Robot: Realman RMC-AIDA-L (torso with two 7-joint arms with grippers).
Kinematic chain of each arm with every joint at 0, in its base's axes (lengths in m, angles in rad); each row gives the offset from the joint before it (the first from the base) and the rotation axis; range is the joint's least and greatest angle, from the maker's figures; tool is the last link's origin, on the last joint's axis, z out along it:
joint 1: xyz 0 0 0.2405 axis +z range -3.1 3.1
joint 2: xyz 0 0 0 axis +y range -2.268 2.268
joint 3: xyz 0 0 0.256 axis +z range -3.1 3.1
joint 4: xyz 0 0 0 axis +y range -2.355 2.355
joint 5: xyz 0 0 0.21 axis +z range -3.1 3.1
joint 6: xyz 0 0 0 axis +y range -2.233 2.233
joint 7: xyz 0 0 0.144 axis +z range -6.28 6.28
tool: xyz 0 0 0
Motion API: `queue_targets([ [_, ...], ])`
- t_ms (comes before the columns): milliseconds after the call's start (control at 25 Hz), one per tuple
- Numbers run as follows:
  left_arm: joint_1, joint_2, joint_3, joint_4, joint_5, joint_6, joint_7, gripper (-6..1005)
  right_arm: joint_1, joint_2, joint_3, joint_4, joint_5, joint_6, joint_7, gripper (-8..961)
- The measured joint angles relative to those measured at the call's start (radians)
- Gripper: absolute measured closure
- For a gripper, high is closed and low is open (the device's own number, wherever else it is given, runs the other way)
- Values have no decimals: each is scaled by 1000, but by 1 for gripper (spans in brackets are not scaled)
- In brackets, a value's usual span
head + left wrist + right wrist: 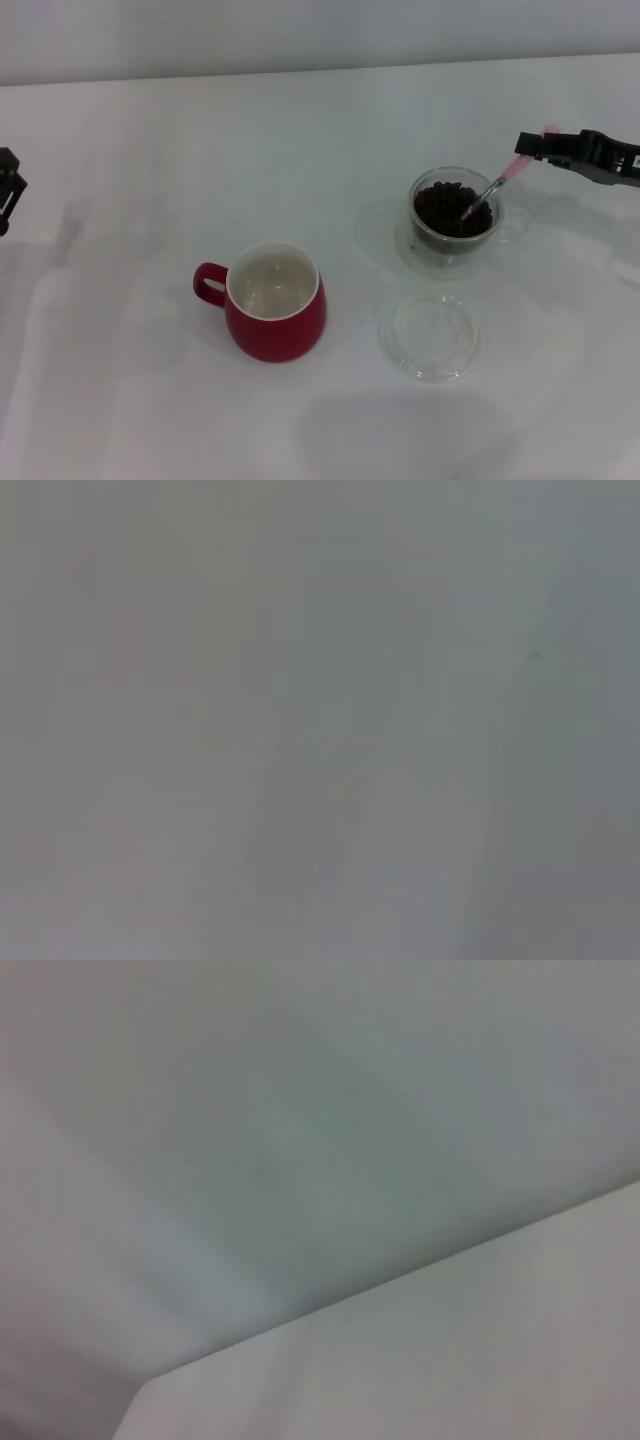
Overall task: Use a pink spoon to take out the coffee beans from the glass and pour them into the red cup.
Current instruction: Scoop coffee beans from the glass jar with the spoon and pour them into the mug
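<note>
Right gripper (532,146) clamps the pink spoon (495,187) by its handle — the metal bowl dips among dark coffee beans (448,208) in the clear glass (455,214). Glossy red cup (272,301) stands well apart.

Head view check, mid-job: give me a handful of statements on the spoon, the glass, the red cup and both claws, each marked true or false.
1. The pink spoon has its bowl down in the coffee beans inside the glass. True.
2. The right claw holds the spoon by its pink handle end. True.
3. The red cup already has beans in it. False: its off-white inside shows no beans.
4. The flat clear dish covers the glass. False: it lies on the table, nearer the robot than the glass.
5. The left claw is over the red cup. False: it sits at the view's far left edge, away from everything.
</note>
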Motion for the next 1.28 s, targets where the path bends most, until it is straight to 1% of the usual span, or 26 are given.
queue_targets([
  [160, -3, 0, 0, 1, 9, 0, 0, 105, -1, -6, 7, 22, 3, 13, 28, 745],
  [400, -11, 1, 0, 2, 9, 0, 0, 104, 1, -9, 69, 62, 3, 19, 102, 742],
  [560, -12, 1, 0, 2, 9, 1, 0, 104, 2, -12, 81, 67, 1, 16, 116, 740],
  [1040, -24, 2, -6, -3, 9, 0, 0, 104, 10, -8, 97, 81, 7, 32, 197, 733],
  [1280, -26, 3, -9, -7, 4, 0, 0, 106, 12, -19, 130, 110, 9, 25, 223, 730],
])
